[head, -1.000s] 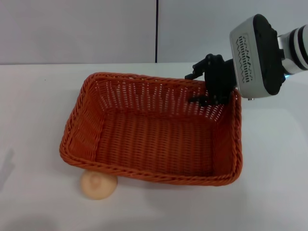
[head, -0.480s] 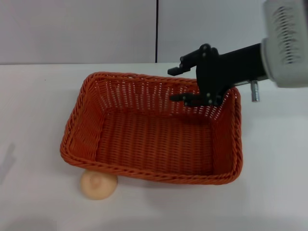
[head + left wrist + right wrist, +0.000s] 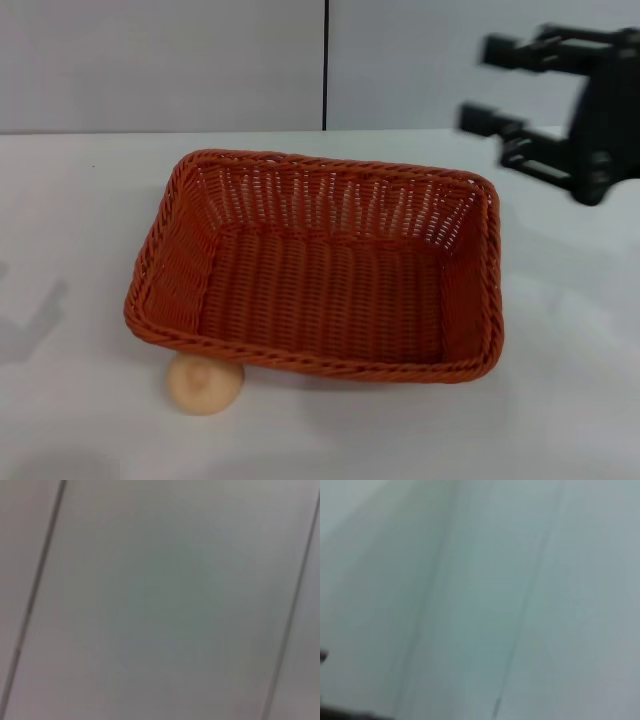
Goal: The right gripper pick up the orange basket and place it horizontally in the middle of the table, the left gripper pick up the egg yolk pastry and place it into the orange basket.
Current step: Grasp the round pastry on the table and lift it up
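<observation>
Up in the upper right of the head view we see the right gripper (image 3: 480,85), its black fingers spread wide apart, one above the other, with nothing between them; it hangs in the air above the far right side of the table (image 3: 570,330), clear of everything. We find the orange basket (image 3: 320,270) in the middle of the frame, resting flat on the white tabletop with its opening up and its long side running roughly across the picture, though turned a little so its right end sits nearer the lower edge. We see nothing lying inside it. Just below the basket's lower left corner sits the egg yolk pastry (image 3: 203,384), on the table and touching or nearly touching the underside of the braided rim, partly tucked under it. We cannot find the left gripper in any view; only a faint shadow lies on the tabletop at the left edge. Both wrist views show us only blurred pale panels with thin dark seams
</observation>
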Tool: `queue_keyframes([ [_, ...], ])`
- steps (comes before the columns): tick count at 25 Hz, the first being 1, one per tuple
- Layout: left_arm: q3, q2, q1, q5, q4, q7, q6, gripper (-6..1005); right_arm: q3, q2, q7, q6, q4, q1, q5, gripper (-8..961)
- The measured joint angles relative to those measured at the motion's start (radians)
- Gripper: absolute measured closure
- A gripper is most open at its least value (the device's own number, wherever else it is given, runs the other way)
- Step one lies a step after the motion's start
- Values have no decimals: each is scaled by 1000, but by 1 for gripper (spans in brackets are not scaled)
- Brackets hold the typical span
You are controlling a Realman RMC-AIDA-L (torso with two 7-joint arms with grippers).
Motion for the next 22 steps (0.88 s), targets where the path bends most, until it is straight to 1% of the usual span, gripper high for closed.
queue_keyframes([
  [1, 0, 0, -1, 23, -29, -25, 9, 166, 0, 0, 0, 0, 0, 0, 0, 461],
  [2, -2, 2, -2, 108, -120, -112, 36, 166, 10, 1, -7, -3, 26, -25, 39, 461],
  [3, -5, 4, -3, 153, -169, -157, 48, 166, 38, 1, -11, -19, 85, -60, 108, 461],
  [4, -5, 4, -3, 153, -169, -157, 48, 166, 57, 1, -12, -36, 120, -73, 141, 461],
  [5, -7, 6, -3, 198, -216, -199, 55, 166, 82, 1, -12, -52, 158, -82, 170, 461],
  [6, -11, 10, -4, 329, -366, -327, 66, 166, 115, 0, -13, -79, 207, -87, 199, 461],
  [7, -15, 10, -3, 384, -436, -378, 66, 166, 167, -1, -14, -123, 281, -88, 234, 461],
  [8, -15, 10, -3, 384, -436, -378, 66, 166, 167, -1, -14, -123, 281, -88, 234, 461],
  [10, -15, 10, -3, 384, -436, -378, 66, 166, 239, -2, -15, -186, 364, -81, 256, 461],
  [11, -19, 3, -7, 545, -596, -522, 62, 166, 270, -2, -15, -211, 393, -76, 260, 461],
  [12, -19, 3, -7, 545, -596, -522, 62, 167, 270, -2, -15, -211, 393, -76, 260, 461],
  [13, -13, 0, -18, 634, -669, -605, 50, 167, 329, -2, -15, -258, 450, -66, 261, 461],
  [14, -13, 0, -18, 634, -669, -605, 50, 167, 329, -2, -15, -258, 450, -66, 261, 461],
  [15, -13, 0, -18, 634, -669, -605, 50, 167, 383, -2, -15, -300, 500, -55, 262, 461],
  [16, -11, -5, -39, 725, -713, -669, 21, 167, 404, -2, -15, -315, 520, -49, 262, 461],
  [17, -11, -5, -39, 725, -713, -669, 21, 167, 404, -2, -15, -315, 520, -49, 262, 461],
  [18, -11, -10, -67, 801, -721, -721, -39, 167, 448, -3, -15, -344, 558, -40, 262, 461],
  [19, -11, -10, -67, 801, -721, -721, -39, 167, 461, -3, -15, -355, 569, -36, 261, 461],
  [20, -8, -12, -76, 826, -717, -753, -74, 167, 471, -3, -15, -362, 578, -33, 258, 461],
  [22, -6, -13, -78, 833, -716, -766, -94, 167, 479, -4, -16, -366, 583, -31, 257, 461],
])
